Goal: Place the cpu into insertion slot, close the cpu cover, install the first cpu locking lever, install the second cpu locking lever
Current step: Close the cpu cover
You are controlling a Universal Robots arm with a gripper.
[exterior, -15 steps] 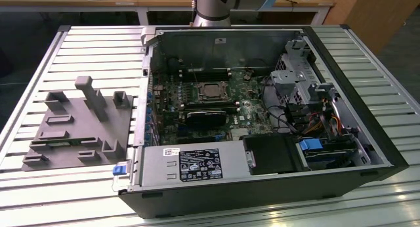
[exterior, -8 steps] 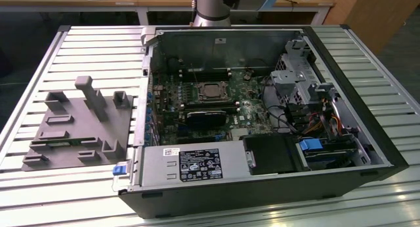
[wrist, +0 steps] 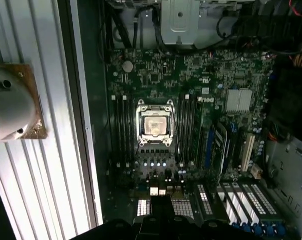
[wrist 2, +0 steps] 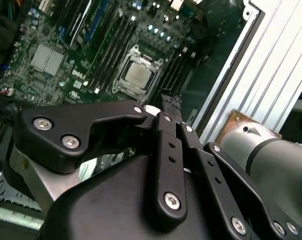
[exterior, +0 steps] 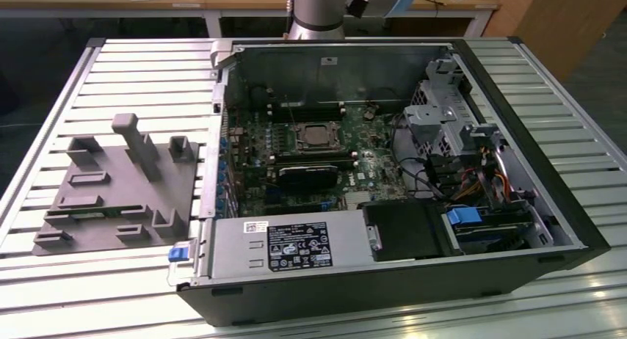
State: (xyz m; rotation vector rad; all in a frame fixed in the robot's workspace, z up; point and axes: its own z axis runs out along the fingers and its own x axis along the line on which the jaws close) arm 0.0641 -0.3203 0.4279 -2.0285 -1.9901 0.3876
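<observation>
**Exterior view:** high and distant, looking obliquely down into the open computer case [exterior: 392, 288] on the slatted table [exterior: 117, 67]. **First wrist view:** straight down on the motherboard [wrist: 200, 100] from well above. **Second wrist view:** slanting across it over the gripper [wrist 2: 171, 101]. All three views share the cpu [exterior: 316, 136] [wrist 2: 137, 75] [wrist: 154, 124].

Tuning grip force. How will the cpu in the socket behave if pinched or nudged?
Probably stiff: the cpu shows a flat metal top. Likely slippery to pinch, since that top looks smooth and shiny in the first wrist view. It lies flat within the silver rim of the insertion slot, so a sideways nudge would probably be stopped, not slide it.
</observation>
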